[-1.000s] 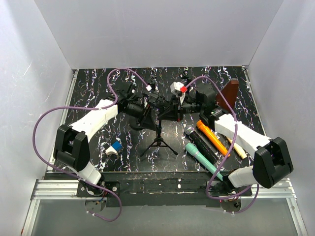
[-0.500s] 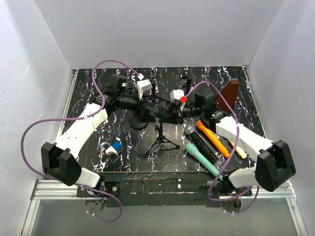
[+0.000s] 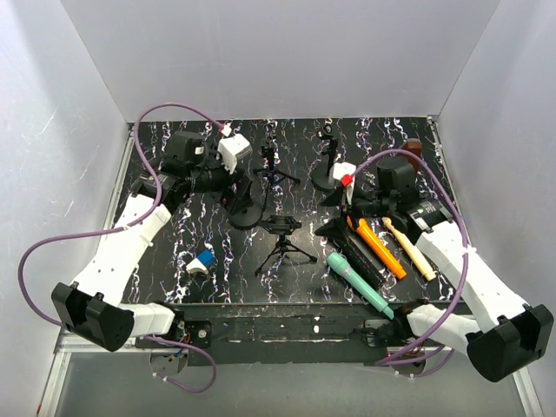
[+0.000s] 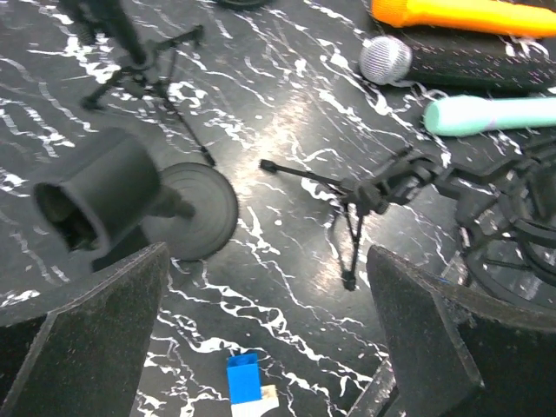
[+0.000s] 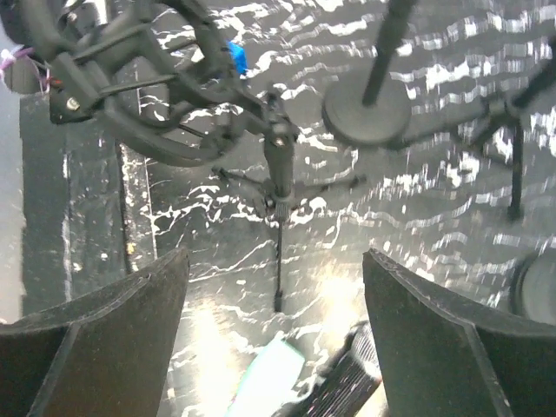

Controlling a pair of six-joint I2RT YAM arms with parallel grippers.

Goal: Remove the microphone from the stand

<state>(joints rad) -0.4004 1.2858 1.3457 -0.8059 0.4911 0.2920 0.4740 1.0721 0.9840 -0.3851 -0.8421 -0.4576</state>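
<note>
Black, white-veined marble tabletop (image 3: 382, 130) boxed by plain white walls (image 3: 287, 52) on three sides, evenly lit

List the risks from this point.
The tripod stand stands free on thin legs between the open left gripper and right gripper; a passing arm could tip it. The teal microphone and orange microphone lie loose beside the right arm; a sweep could scatter them.
</note>
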